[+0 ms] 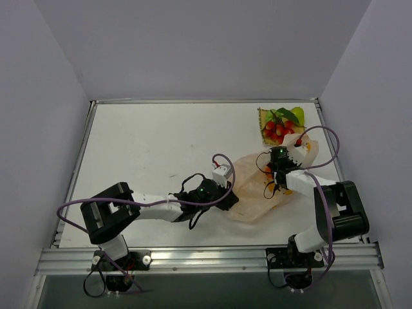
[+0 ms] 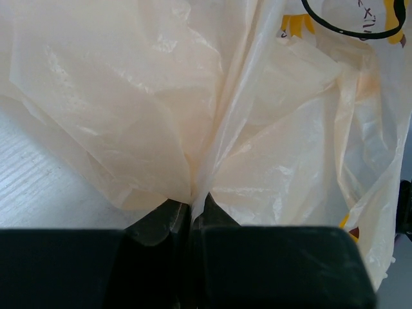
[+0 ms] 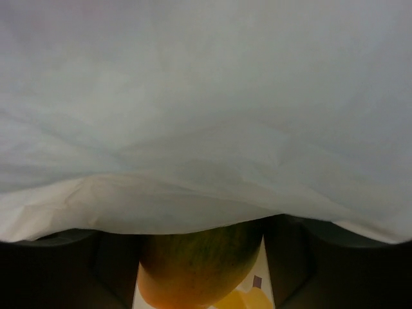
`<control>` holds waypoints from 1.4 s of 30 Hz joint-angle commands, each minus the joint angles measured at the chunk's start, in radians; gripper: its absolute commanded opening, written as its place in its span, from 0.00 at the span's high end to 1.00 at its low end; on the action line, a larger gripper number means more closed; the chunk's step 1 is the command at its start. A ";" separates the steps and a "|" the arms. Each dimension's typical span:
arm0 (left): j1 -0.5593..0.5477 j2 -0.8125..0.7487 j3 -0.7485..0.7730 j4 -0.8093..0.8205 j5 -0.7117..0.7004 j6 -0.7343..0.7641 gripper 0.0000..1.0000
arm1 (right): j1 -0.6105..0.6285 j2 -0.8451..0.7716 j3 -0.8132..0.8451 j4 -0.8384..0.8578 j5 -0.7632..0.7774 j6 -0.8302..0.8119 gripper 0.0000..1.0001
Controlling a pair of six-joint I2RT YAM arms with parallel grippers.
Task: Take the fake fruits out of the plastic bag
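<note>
Two grips, left end effector (image 2: 191, 209) pinching plastic bag (image 2: 161, 109), right end effector (image 3: 201, 261) seemingly clasping green-orange fruit (image 3: 193, 273)

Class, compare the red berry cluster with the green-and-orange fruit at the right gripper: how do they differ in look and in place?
The berry cluster is many small red balls with green leaves; the green-orange fruit is one smooth body. The cluster lies free on the yellow mat, outside the plastic bag; the fruit sits between the fingers of the right gripper, under draped bag plastic. Both are fruits.
</note>
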 commanded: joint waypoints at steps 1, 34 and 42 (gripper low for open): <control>-0.006 0.005 0.052 0.024 -0.002 0.015 0.98 | -0.001 -0.084 -0.032 0.062 -0.077 -0.010 0.60; 0.065 0.029 0.178 -0.120 -0.056 0.049 0.98 | 0.175 -0.827 0.256 -0.484 -0.758 -0.139 0.70; 0.074 -0.030 0.118 -0.152 -0.099 0.055 0.98 | 0.168 -0.603 0.581 -0.396 -0.573 -0.254 0.71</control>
